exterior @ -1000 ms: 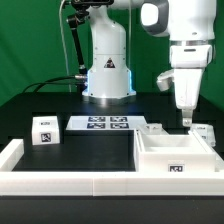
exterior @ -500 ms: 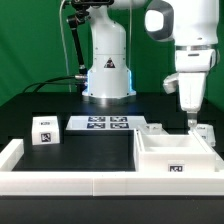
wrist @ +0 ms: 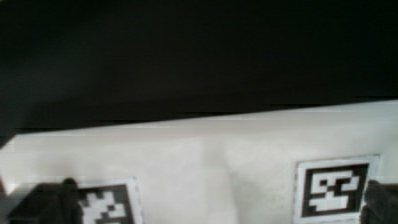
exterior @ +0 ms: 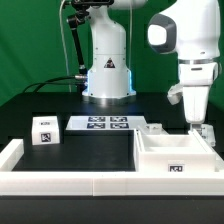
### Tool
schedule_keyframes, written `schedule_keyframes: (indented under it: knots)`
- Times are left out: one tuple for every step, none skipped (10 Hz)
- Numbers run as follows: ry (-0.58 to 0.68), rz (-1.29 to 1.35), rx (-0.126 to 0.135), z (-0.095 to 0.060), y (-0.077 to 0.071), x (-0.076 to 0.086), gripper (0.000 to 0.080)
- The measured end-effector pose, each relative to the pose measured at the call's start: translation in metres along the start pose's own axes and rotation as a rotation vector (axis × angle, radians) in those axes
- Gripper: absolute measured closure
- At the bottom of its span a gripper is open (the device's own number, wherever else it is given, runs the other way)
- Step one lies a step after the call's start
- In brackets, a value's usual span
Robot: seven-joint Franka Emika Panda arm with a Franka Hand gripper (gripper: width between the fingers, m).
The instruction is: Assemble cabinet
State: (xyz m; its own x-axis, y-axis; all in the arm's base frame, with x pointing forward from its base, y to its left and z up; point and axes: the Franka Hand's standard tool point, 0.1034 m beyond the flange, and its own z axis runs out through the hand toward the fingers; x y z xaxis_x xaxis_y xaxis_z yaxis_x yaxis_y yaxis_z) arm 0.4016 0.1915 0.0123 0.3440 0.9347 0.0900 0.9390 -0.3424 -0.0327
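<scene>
In the exterior view, I am holding my gripper low over a small white piece just behind the cabinet body, which is sitting at the exterior view's right. My fingers are parted. In the wrist view, a white tagged surface is filling the lower frame, and my grip is showing open there too.

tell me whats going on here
The arm's tool hangs low over a small piece with a tag, at the exterior view's right, just behind the open white body. The wrist view is filled by a white tagged surface close up, but the tool is not gripping it. A tagged block sits apart at the exterior view's left, beside the marker board.
</scene>
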Motion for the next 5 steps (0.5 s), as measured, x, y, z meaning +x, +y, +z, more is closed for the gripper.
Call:
schedule_keyframes:
  knots:
    - [0.005,-0.001,-0.002,0.0010,-0.0003,0.0011,0.0002]
    - [0.009,-0.002,-0.005,0.0013,-0.0003,0.0021,0.0002]
    - [0.009,-0.002,-0.004,0.0021,-0.0006,0.0020,0.0090]
    - [0.009,-0.001,-0.004,0.0022,-0.0005,0.0016,0.0225]
    - [0.009,-0.001,-0.004,0.0022,-0.0004,0.0015,0.0225]
